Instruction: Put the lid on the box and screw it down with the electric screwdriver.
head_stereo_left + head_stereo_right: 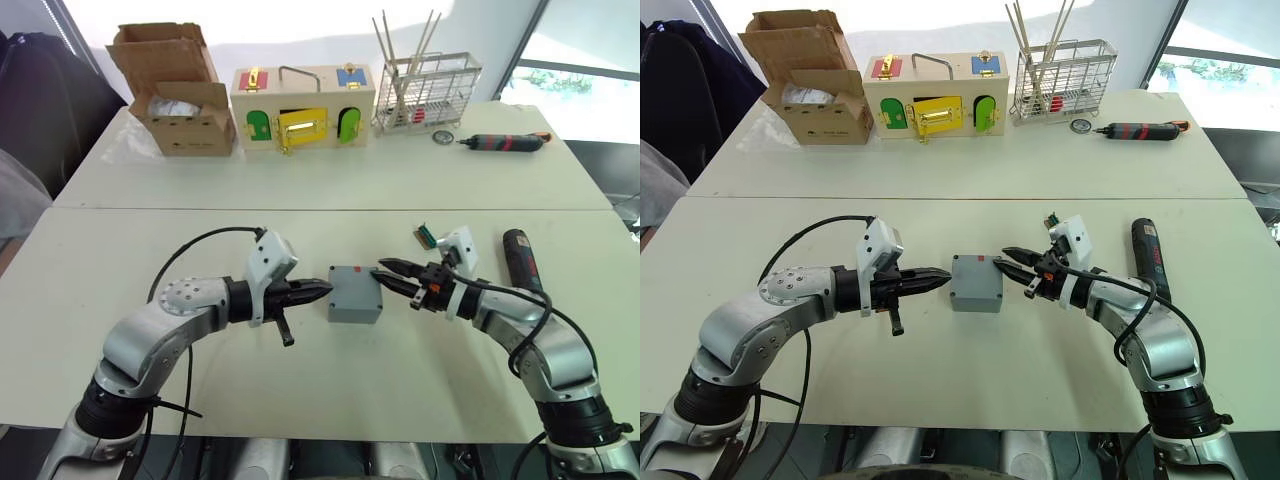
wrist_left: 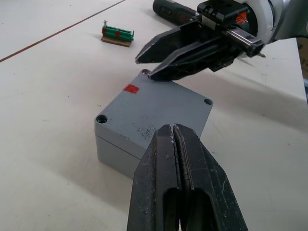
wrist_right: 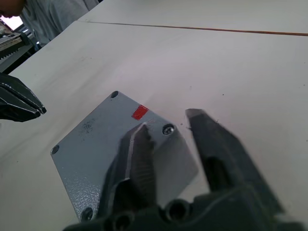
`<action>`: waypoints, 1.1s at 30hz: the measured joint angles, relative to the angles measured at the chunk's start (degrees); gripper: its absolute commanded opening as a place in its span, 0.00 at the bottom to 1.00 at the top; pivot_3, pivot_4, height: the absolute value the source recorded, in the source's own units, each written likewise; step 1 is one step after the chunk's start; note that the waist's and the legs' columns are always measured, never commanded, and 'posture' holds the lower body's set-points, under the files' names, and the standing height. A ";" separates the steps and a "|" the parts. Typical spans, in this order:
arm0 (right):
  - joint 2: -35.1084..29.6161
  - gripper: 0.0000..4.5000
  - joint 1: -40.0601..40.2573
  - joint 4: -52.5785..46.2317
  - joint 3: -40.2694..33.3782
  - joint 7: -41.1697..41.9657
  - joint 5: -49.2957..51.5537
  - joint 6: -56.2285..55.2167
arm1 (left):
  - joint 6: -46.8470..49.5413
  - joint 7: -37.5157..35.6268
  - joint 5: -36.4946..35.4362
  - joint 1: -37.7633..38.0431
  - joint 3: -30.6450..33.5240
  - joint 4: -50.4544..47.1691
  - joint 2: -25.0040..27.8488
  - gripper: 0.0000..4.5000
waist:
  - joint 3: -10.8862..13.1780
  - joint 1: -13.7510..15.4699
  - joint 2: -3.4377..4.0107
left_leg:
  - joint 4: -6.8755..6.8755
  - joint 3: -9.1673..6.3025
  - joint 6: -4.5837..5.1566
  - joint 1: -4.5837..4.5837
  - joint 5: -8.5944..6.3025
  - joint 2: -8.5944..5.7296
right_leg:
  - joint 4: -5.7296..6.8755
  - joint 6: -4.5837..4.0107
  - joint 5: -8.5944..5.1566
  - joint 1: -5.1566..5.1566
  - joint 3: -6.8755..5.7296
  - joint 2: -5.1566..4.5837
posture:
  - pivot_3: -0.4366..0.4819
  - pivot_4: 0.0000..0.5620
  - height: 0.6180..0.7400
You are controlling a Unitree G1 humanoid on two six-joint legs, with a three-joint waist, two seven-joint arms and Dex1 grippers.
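lid (image 1: 356,291) seated on box (image 1: 352,311), mid-worktop | left pincer (image 1: 322,291) closed, empty, at its left edge | right pincer (image 1: 383,271) parted, empty, over far-right corner | electric screwdriver (image 1: 522,259) lies right: brace box, fetch driver

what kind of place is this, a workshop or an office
Probably a robot test lab or workshop: pale tables hold practice items such as a wooden latch box, a red-and-black screwdriver and a grey box.

One grey box (image 1: 355,293); two screwdrivers (image 1: 503,143) (image 1: 522,259); one cardboard box (image 1: 178,90).
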 measured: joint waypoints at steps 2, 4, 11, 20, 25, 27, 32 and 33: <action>-0.38 0.85 0.01 -0.08 -0.74 -0.02 0.28 0.30 | 0.00 0.02 -0.01 0.00 0.04 0.01 -0.15 0.00 | 0.00 0.02 0.00 | 0.00 0.00 0.00 0.00 0.00 0.00 | 0.00 0.00 0.00 0.00 0.00 0.00 | 0.48 0.27 0.93; -1.12 0.99 -0.01 -0.88 -2.27 -0.43 0.80 0.95 | -0.09 0.00 -0.02 -0.01 0.07 0.13 -0.31 0.00 | 0.00 0.08 0.00 | 0.00 0.00 0.00 0.00 0.00 -0.01 | 0.00 0.00 0.00 0.00 0.00 0.00 | 0.48 0.27 0.93; 6.40 1.00 -5.93 -4.01 -14.61 -17.93 8.02 12.28 | -0.96 0.67 -0.39 -2.55 0.78 2.60 -3.54 0.00 | 0.00 0.02 0.00 | 0.00 -0.01 -0.25 0.00 0.14 0.00 | 0.02 0.00 0.00 -0.01 0.02 -0.01 | 0.48 0.27 0.93; 10.73 1.00 -12.98 -3.93 -18.44 -25.17 14.51 18.01 | -2.35 1.10 -0.92 -5.45 -0.44 5.01 -8.52 0.00 | -0.01 -0.06 -0.01 | 0.00 0.00 -0.25 -0.12 0.14 -0.03 | 0.01 0.00 0.00 -0.10 0.01 -0.02 | 0.48 0.27 0.93; -4.64 1.00 -12.46 -4.32 -19.05 -21.56 13.92 21.72 | -2.66 -0.80 -0.79 -7.51 -3.21 4.36 -8.40 0.00 | 0.03 0.37 0.06 | 0.09 0.03 -0.18 -0.22 0.11 -0.09 | -0.02 0.00 0.00 -0.13 0.00 -0.05 | 0.48 0.27 0.93; -11.48 1.00 -12.83 -3.17 -21.99 -19.66 13.70 23.89 | -3.09 -2.15 -0.33 -8.32 -4.48 4.16 -8.00 0.00 | 0.03 0.29 0.03 | 0.08 0.04 -0.11 -0.21 0.07 -0.05 | -0.05 0.00 0.00 -0.10 -0.01 -0.03 | 0.48 0.27 0.93; -38.54 1.00 -10.55 4.08 -20.15 -6.83 15.10 37.63 | -7.54 -6.62 3.24 -10.70 -9.17 4.01 -6.44 0.00 | 0.11 0.06 0.20 | 0.09 0.09 0.27 -0.22 -0.14 0.00 | -0.16 -0.01 0.00 -0.04 -0.05 -0.03 | 0.48 0.27 0.93; -41.77 1.00 -10.32 5.88 -19.75 -4.95 14.97 39.73 | -8.25 -7.08 3.89 -10.81 -9.66 4.14 -6.44 0.00 | 0.10 -0.09 0.17 | 0.09 0.07 0.29 -0.21 -0.15 0.02 | -0.22 -0.01 0.00 0.02 -0.08 -0.01 | 0.48 0.27 0.93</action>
